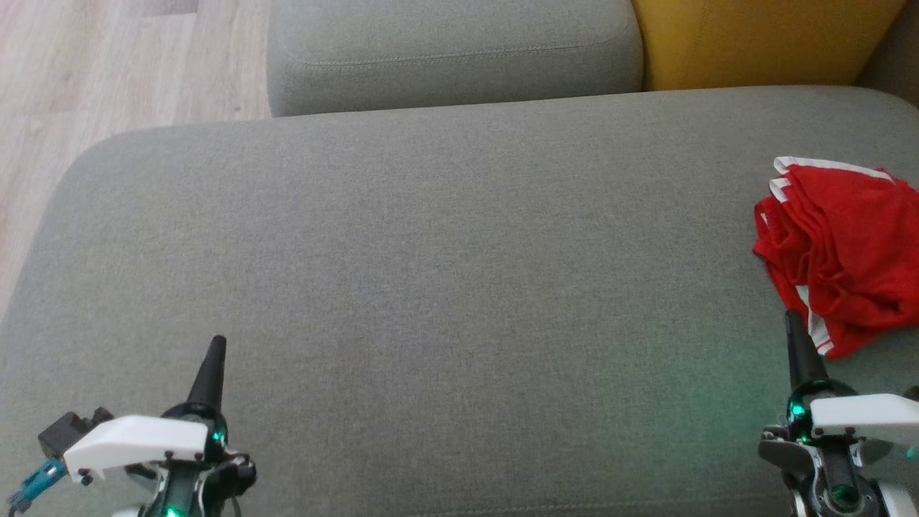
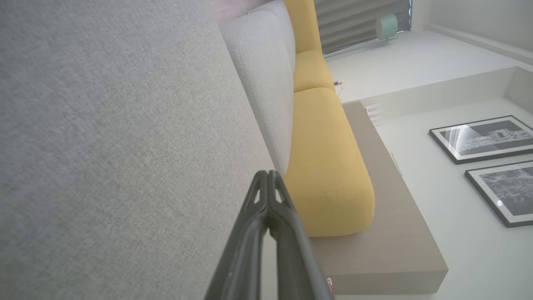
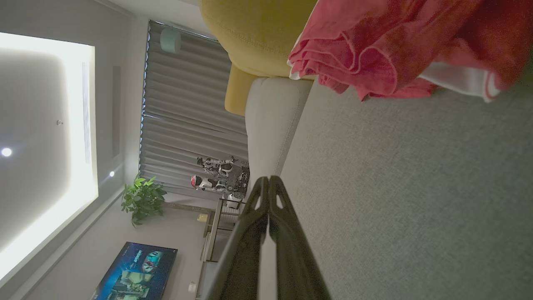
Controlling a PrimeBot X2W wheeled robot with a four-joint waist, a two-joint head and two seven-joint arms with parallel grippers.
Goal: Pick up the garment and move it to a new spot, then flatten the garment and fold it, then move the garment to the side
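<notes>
A crumpled red garment [image 1: 840, 251] with white trim lies at the right edge of the grey sofa seat [image 1: 431, 273]; the right wrist view has the garment [image 3: 395, 46] bunched at the top. My right gripper [image 1: 792, 319] is shut and empty, its tips just short of the garment's near hem. Its fingers [image 3: 268, 183] meet tip to tip in the right wrist view, apart from the cloth. My left gripper [image 1: 216, 343] is shut and empty over the seat's front left. In the left wrist view the left gripper [image 2: 267, 175] has its two fingers pressed together.
A grey back cushion [image 1: 452, 50] and a yellow cushion [image 1: 761, 39] stand behind the seat. Wooden floor [image 1: 108, 64] lies beyond the seat's left edge. A low wooden ledge [image 2: 391, 216] runs behind the sofa.
</notes>
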